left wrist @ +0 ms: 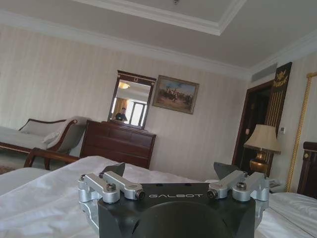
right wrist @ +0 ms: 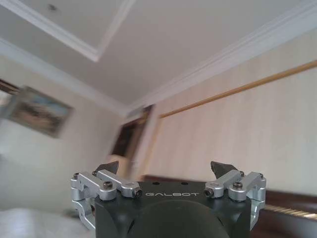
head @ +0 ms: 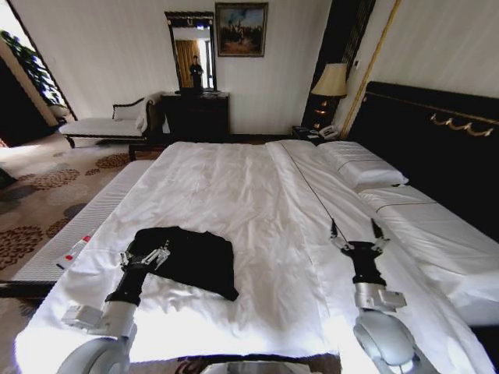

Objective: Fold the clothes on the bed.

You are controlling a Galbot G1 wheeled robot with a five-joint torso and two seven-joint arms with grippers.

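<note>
"GALBOT" stands on the left gripper point(left wrist: 174, 171) and right gripper point(right wrist: 168, 168).

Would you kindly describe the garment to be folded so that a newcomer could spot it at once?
Start at the big white bed with the dark headboard. Near its foot, on the robot's left side, a small black shirt lies on the duvet, with the left gripper at its edge. It is the only dark cloth on the white bedding.

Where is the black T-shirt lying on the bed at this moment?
In the head view the black T-shirt lies on the white duvet, at the near left part of the bed, directly at the left gripper.
</note>
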